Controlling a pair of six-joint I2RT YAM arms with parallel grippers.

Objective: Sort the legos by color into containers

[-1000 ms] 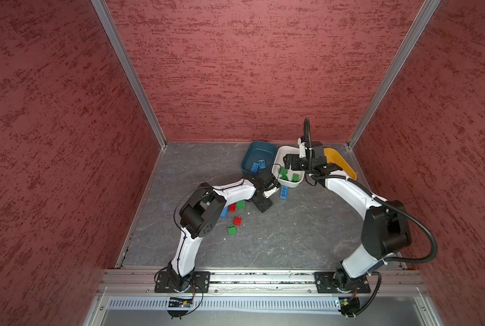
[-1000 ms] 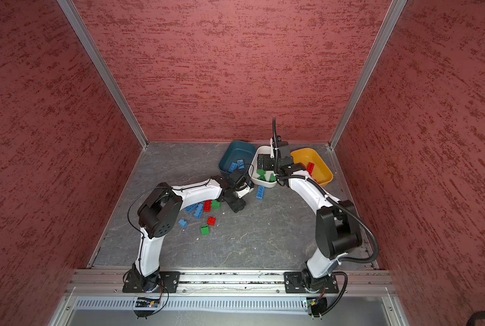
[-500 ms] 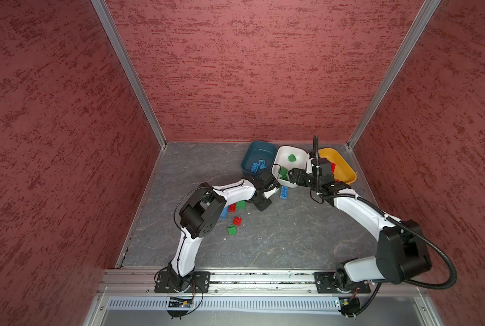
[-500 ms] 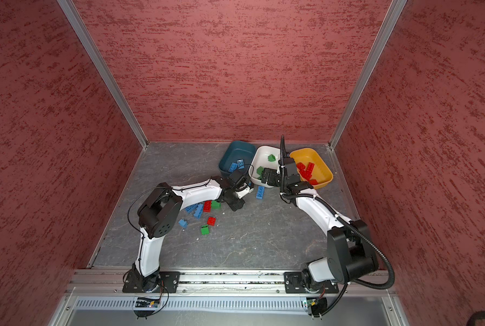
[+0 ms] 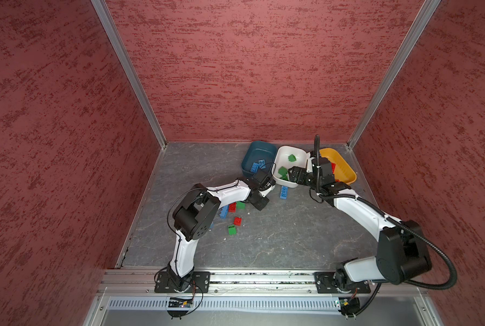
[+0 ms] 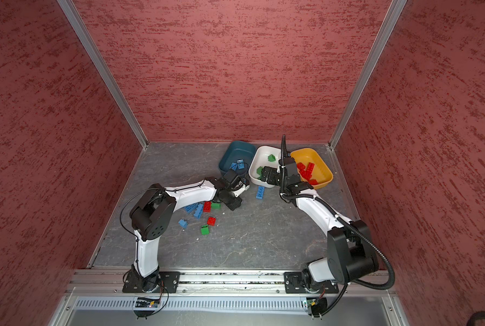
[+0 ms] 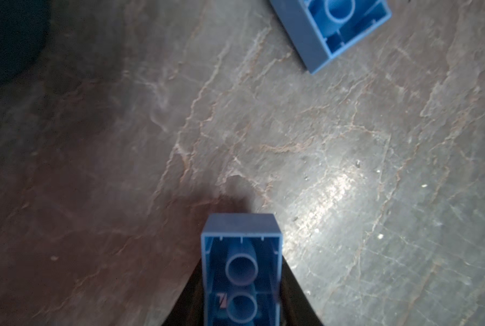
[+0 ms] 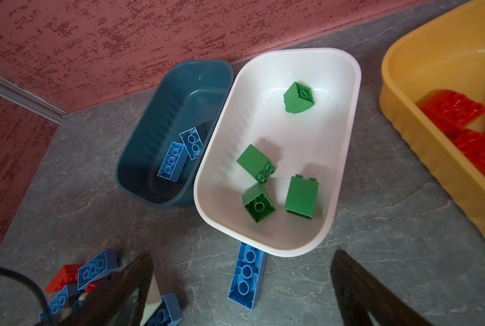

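While left claw point(image 7: 241, 296) has clamped blue brick point(image 7: 241, 225), right claw point(image 8: 244, 255) wide, backed off white tub point(image 8: 337, 127)

I work in a lab test cell: red textured walls point(image 5: 249, 70), aluminium corner posts point(image 5: 129, 73), a grey stone-pattern floor point(image 5: 278, 240) and a metal rail point(image 5: 264, 279) that carries me.
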